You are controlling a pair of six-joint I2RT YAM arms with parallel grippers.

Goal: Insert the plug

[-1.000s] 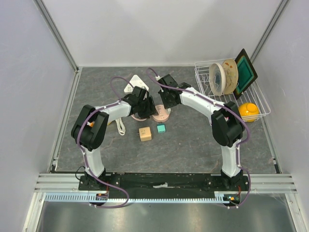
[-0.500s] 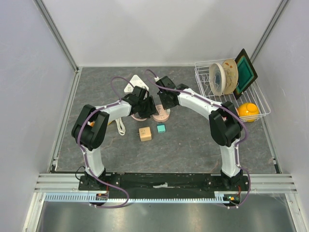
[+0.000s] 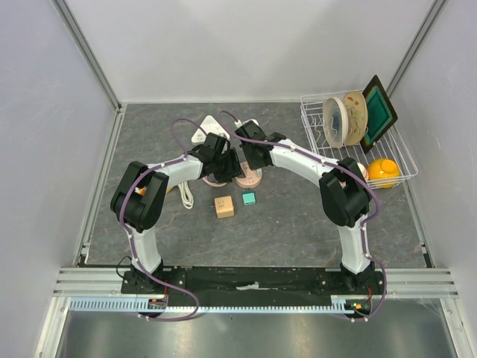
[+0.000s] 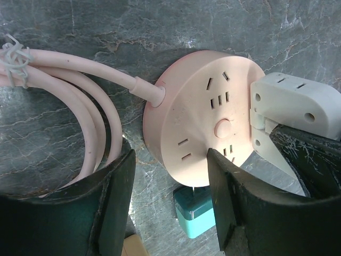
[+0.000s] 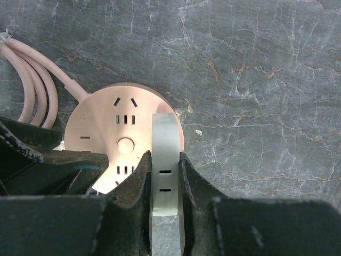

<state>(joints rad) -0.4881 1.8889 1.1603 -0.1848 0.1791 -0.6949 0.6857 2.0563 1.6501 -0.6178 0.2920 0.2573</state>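
there is one round pink socket (image 4: 202, 122), one white plug (image 5: 163, 152), one teal block (image 3: 248, 198) and one tan block (image 3: 223, 206). one wire rack (image 3: 314, 127) carries two plates (image 3: 334, 123) and one green board (image 3: 378, 110).

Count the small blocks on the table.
2: a tan block on the near side of the pink socket, toward the arm bases, and a teal block just right of it. Others may be hidden.
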